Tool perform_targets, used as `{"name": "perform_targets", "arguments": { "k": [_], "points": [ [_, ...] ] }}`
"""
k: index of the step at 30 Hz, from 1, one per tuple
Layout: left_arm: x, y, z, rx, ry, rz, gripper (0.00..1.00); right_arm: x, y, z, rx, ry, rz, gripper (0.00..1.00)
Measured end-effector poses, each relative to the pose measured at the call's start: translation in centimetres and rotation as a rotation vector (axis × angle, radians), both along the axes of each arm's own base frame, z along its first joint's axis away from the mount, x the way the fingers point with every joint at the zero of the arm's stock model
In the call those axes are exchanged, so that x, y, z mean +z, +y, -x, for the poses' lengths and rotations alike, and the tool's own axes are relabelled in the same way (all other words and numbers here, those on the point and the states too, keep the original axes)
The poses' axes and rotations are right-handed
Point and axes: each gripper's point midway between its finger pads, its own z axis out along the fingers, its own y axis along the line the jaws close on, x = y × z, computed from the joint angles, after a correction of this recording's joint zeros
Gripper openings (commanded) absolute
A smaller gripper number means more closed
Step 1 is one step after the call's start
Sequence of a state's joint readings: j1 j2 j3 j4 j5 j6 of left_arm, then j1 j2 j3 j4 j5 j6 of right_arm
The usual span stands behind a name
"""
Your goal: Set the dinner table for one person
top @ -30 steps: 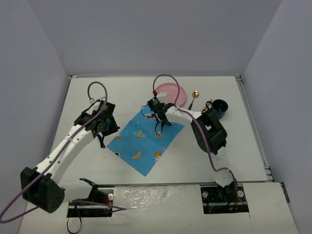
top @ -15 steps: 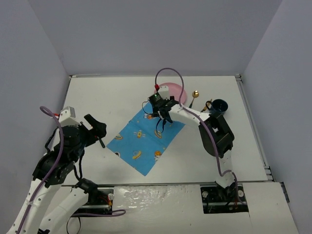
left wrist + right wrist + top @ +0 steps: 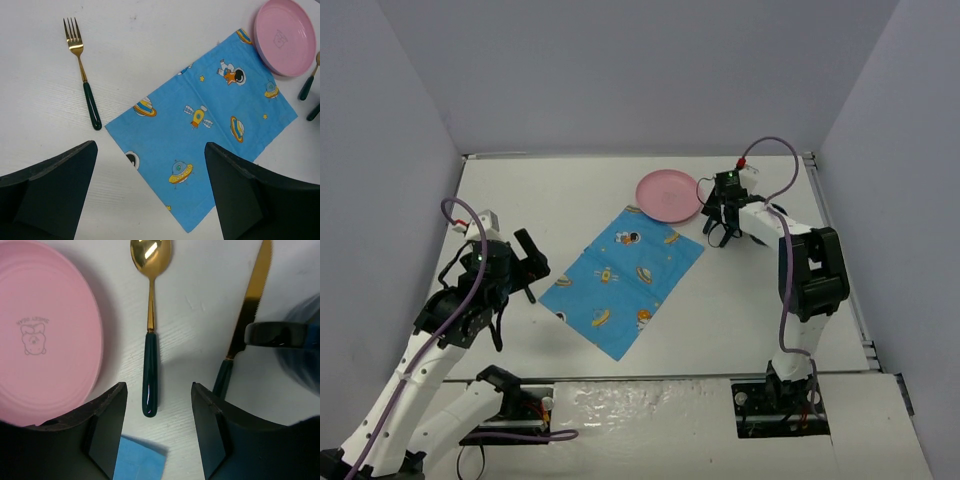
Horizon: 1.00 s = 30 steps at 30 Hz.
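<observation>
The dinner table (image 3: 570,190), a matte white top walled by pale grey panels, filled my overhead feed. A blue space-print mat (image 3: 620,280) lay skewed near its middle, with a pink plate (image 3: 668,195) at the mat's far corner. On my left wrist feed, a gold fork (image 3: 85,85) with a dark green handle lay left of the mat. The left gripper (image 3: 150,150) hung left of the mat, jaws spread wide, gripping nothing. The right gripper (image 3: 157,387) hovered just right of the plate, jaws apart and empty, framing the green handle of a gold spoon (image 3: 150,340). A knife (image 3: 250,305) lay to the spoon's right, then a blurred dark blue cup (image 3: 305,355).
</observation>
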<state>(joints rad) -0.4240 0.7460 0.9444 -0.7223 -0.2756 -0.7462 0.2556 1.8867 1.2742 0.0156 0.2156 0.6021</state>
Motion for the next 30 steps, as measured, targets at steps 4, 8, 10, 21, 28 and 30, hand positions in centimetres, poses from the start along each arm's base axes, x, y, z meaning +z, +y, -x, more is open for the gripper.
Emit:
{"name": "perform_targets", "arguments": {
  "k": [4, 8, 10, 21, 28, 30],
  "points": [
    [0.0, 0.3, 0.2, 0.002, -0.006, -0.010, 0.87, -3.6, 1.7, 1.3, 0.026, 0.056, -0.168, 0.52],
    [0.1, 0.5, 0.2, 0.010, -0.012, -0.016, 0.87, -3.3, 4.5, 0.5, 0.088, 0.026, -0.289, 0.52],
    [0.1, 0.5, 0.2, 0.012, -0.012, -0.018, 0.87, -2.4, 5.5, -0.2, 0.114, -0.013, -0.331, 0.52],
    [-0.4, 0.4, -0.1, 0.011, 0.005, -0.028, 0.87, -2.2, 7.6, -1.6, 0.170, -0.049, -0.417, 0.49],
    [-1.0, 0.5, -0.4, 0.017, 0.027, -0.045, 0.87, -3.9, 8.7, -2.9, 0.184, -0.042, -0.464, 0.27],
    [-1.0, 0.5, -0.4, 0.019, 0.028, -0.047, 0.87, -4.2, 9.0, -3.1, 0.192, -0.042, -0.475, 0.02]
  ]
}}
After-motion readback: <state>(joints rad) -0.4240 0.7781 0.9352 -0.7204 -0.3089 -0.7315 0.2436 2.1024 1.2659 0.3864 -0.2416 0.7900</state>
